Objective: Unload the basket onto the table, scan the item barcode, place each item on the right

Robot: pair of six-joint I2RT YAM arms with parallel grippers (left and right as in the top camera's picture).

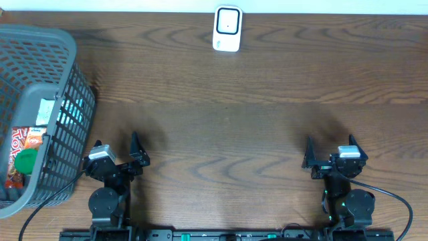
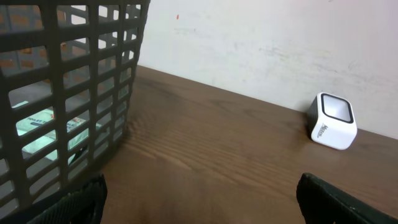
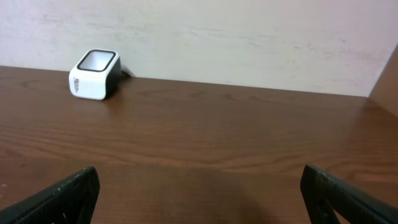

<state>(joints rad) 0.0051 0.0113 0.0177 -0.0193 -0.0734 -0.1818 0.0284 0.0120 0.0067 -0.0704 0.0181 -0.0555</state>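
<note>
- You see the left claw at the near edge of the table, toward its left side. The two fingers stand wide apart and hold nothing.
- The right claw is at the same near edge, toward the right side. It is also fully open and empty, with only bare wood between the fingers.
- The barcode scanner is a small white box with a dark-rimmed pale window on top. It stands at the middle of the far edge of the table, close to the pale wall, well apart from both claws.
- A grey plastic basket with a grid wall fills the left edge of the table, from the far-left corner almost to the near edge. Its near side is just beside the left claw.
- The items for scanning lie inside this basket: a red packet, a green round piece lying against it, and a pale box with green print nearer the basket wall.
- You cannot read any barcode on them from these views.
</note>
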